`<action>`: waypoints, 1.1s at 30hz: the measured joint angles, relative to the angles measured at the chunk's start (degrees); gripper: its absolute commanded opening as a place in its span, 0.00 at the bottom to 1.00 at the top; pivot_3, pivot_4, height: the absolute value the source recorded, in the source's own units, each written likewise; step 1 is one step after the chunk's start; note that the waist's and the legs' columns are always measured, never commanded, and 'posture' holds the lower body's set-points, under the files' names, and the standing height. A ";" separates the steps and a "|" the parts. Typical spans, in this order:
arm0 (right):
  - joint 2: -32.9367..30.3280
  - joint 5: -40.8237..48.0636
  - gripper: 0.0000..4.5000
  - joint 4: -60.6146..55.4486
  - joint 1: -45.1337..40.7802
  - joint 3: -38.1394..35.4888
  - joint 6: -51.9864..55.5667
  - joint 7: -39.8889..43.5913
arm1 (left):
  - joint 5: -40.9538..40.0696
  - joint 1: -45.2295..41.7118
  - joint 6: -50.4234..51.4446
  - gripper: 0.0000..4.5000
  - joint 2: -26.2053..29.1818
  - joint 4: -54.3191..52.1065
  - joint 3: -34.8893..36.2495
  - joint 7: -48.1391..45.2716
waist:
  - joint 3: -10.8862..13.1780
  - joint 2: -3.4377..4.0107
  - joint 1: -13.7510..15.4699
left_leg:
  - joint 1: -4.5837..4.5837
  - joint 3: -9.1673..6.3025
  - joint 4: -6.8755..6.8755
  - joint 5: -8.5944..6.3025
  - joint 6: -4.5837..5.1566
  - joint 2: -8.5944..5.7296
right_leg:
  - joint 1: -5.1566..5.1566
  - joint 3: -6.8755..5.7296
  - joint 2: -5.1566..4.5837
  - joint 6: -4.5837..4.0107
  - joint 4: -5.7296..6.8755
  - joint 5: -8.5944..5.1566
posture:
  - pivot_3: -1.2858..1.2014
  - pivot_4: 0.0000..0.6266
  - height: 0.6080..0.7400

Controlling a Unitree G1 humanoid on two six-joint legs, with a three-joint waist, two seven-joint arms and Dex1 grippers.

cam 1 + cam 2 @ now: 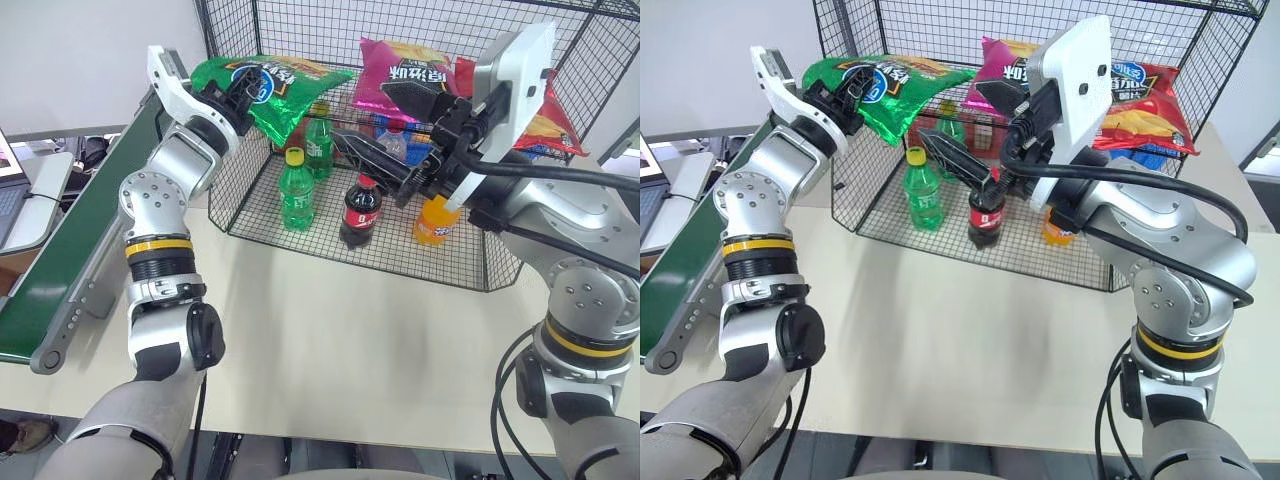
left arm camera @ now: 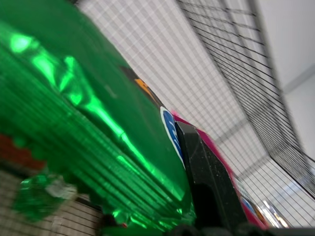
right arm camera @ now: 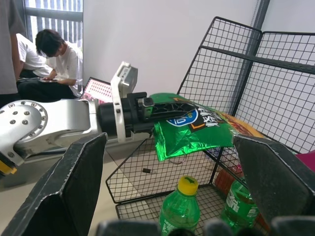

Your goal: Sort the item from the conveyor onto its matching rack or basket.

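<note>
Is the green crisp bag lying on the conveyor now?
No, the left gripper holds the green crisp bag up at the wire cage.

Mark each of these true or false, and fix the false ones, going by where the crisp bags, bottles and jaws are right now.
1. The left gripper holds the green crisp bag. True.
2. The green bag lies on the conveyor. False: it is held up at the wire cage, over the bottles.
3. The right gripper has its jaws open and holds nothing. True.
4. The cola bottle lies on its side. False: it stands upright.
5. The magenta crisp bag is on the cage's upper shelf. True.
</note>
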 measured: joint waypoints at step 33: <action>-0.40 -0.14 1.00 0.42 -0.44 0.16 0.02 -0.54 | -1.41 -0.44 0.69 0.98 -8.83 -9.19 2.21 17.68 | 0.00 0.01 -0.20 | 0.07 -0.01 -0.03 0.05 -0.09 0.02 | 0.03 0.06 0.06 0.01 0.03 0.00 | 0.52 0.24 1.00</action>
